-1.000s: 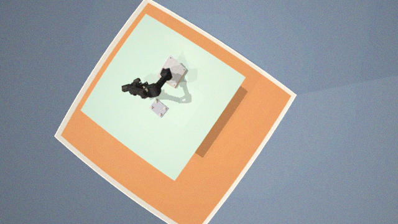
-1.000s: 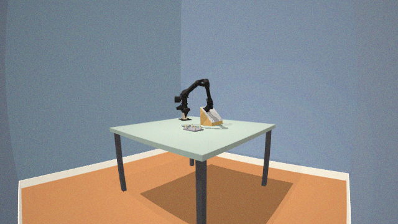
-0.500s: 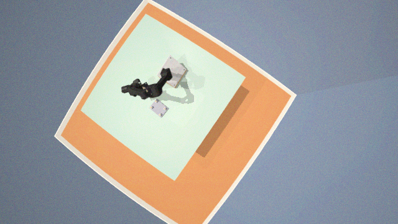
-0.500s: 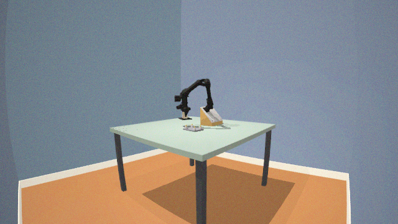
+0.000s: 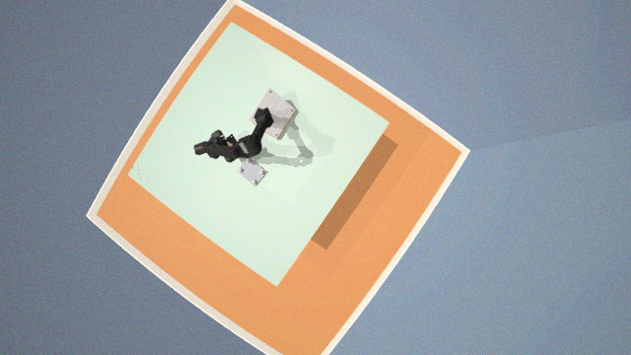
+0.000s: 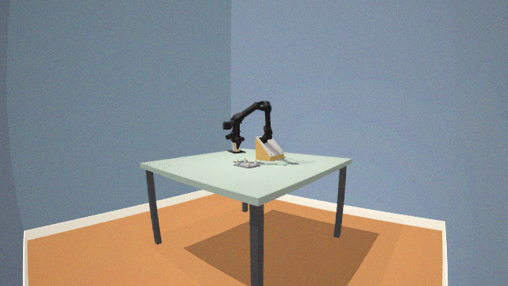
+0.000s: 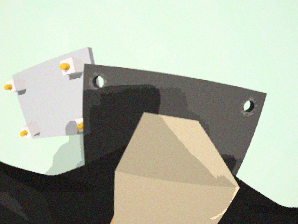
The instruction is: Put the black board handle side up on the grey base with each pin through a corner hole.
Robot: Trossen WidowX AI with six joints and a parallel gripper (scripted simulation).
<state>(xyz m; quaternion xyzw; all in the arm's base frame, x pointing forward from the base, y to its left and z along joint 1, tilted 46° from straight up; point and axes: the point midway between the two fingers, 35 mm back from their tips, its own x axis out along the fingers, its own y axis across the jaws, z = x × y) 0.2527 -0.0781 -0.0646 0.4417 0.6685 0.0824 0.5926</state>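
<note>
The black board is beside the grey base, on its far side as the exterior view looks at it. I have my gripper closed on the tan square handle, which stands on the board's upper face. From my wrist I see two corner holes, with pale green through both; my own dark parts and the handle cover the nearer part of the board. One edge of the board overlaps the base in that view, cutting across a gold pin, but I can't tell how high the board sits above the table top.

The base lies flat with its four posts upward, each tipped by a gold pin, and the board has yet to go over them. Near the base stands my wedge-shaped mount, pale on its slope and orange-yellow on its side. From there my black arm rises, bends over and comes down beside the base to the handle. Base and mount share the pale green table, whose dark legs stand on the orange floor below the base.
</note>
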